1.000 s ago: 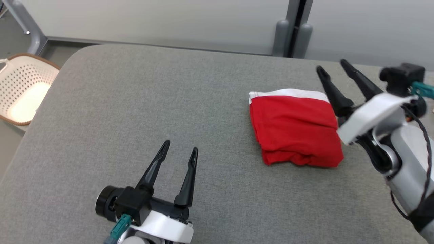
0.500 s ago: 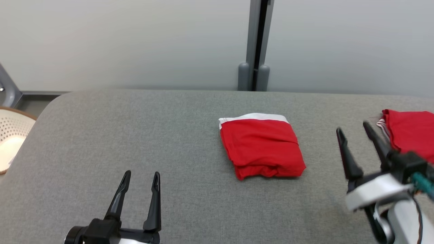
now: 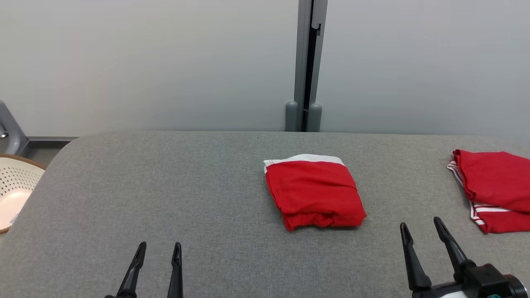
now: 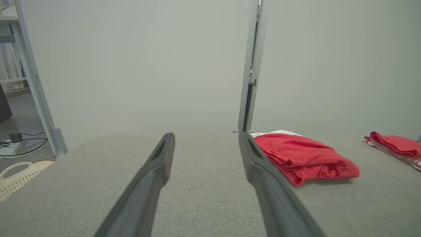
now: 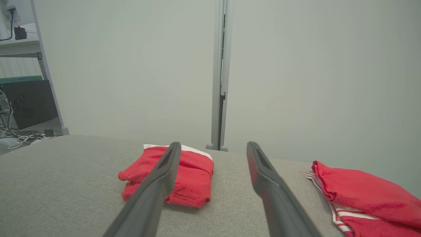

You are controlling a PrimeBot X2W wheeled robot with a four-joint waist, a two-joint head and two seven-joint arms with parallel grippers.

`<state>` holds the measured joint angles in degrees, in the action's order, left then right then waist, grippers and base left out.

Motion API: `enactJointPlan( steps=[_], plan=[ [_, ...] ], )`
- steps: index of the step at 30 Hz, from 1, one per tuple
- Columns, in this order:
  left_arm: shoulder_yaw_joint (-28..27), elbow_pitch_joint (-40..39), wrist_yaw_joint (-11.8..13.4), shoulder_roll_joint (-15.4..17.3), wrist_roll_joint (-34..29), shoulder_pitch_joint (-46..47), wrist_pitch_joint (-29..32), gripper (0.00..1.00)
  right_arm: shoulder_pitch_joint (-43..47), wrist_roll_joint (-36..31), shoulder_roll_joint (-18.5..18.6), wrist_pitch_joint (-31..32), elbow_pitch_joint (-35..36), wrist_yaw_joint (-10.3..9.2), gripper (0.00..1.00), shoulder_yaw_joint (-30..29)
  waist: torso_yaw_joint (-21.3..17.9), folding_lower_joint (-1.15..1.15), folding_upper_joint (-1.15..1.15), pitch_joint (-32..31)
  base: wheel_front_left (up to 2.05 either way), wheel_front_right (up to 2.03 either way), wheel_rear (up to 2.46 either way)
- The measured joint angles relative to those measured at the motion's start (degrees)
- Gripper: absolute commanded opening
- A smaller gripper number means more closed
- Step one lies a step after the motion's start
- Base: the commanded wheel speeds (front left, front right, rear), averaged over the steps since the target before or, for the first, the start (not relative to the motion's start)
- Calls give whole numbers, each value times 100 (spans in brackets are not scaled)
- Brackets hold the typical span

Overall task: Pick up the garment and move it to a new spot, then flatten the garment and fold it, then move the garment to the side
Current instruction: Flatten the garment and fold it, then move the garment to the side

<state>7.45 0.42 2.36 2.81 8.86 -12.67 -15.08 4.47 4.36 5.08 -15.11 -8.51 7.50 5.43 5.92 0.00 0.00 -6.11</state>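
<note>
Garment (image 3: 314,192), ahead-left of right gripper (image 3: 420,223): soft matt red cloth, white band. Table (image 3: 165,186): grey woven fabric, matt, slightly rough. Fingers (image 4: 146,191): smooth dark plastic. Basket (image 3: 16,188), left of left gripper (image 3: 160,245): perforated cream plastic

Location: robotics lab or test cell, by my reading. Evidence: bare grey partition panels (image 3: 165,62) joined by metal post (image 3: 305,62); fabric-covered counter (image 3: 165,186) before me; loose floor cables (image 5: 16,140), dark equipment box (image 5: 31,103), metal shelving (image 5: 19,44) beside.

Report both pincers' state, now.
Left pincer: open, holding nothing.
Right pincer: open, holding nothing, clear of the folded red garment.
</note>
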Motion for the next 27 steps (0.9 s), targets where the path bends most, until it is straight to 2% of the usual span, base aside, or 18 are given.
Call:
enactJointPlan(
  steps=[7,27],
  plan=[
    [-131,41,77,2,-339,-94,0,100,147,-131,-155,0,-32,0,100,-114,12,0,0,-66,0,0,0],
    [-56,52,125,0,-536,-63,0,100,159,-94,-216,0,-356,0,100,-105,-1,0,0,-80,0,0,0]
  ],
)
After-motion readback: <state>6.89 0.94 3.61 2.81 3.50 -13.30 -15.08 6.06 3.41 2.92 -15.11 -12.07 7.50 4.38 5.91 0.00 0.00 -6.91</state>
